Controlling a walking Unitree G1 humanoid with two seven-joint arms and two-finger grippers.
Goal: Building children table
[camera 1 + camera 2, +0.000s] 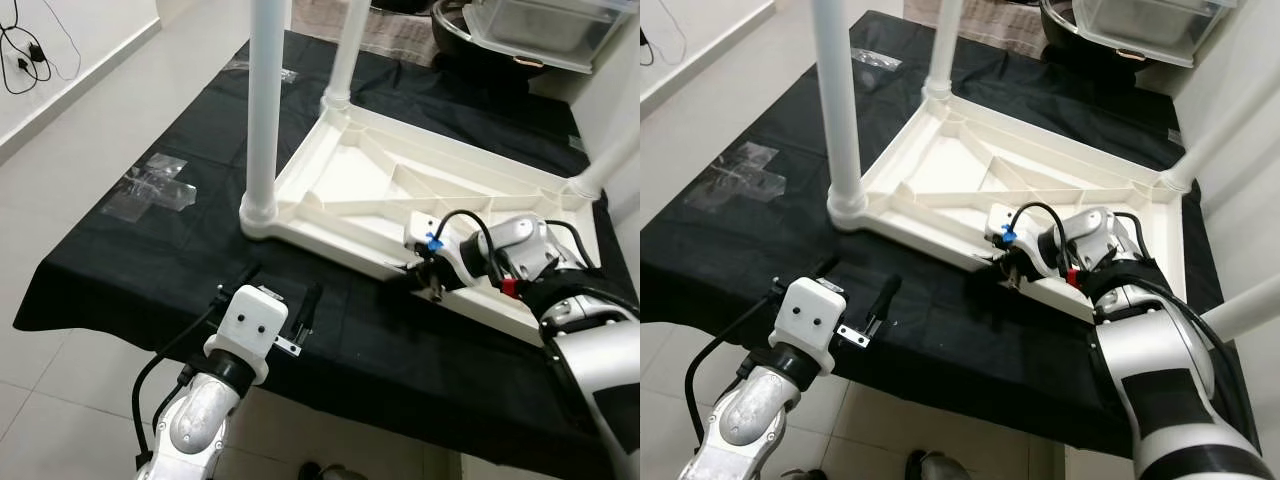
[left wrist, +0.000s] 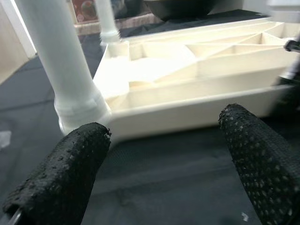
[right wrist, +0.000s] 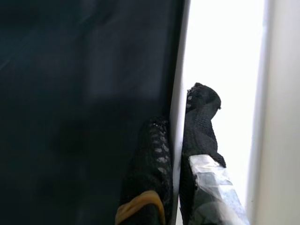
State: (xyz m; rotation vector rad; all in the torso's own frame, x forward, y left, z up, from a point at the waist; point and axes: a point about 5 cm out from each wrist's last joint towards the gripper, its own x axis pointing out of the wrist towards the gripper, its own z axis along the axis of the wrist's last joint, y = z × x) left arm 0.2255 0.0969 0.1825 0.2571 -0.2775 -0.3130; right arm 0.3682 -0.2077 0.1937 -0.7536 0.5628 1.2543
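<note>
Tabletop (image 1: 400, 190): white plastic, smooth, slightly glossy. Cloth (image 1: 150, 260): black, matt fabric.

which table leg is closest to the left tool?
The near-left corner leg of the upturned tabletop, standing just beyond the open left tool. The other legs stand at the far corners and on the right side.

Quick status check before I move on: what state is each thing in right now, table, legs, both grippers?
Tabletop: upside down on the black cloth, ribbed underside up.
Near-corner leg: upright in its socket.
Far-corner leg: upright in its socket.
Right-side leg: in its socket, upright.
Right gripper: fingers shut on the tabletop's near rim.
Left gripper: open, over the cloth, holding nothing.
</note>
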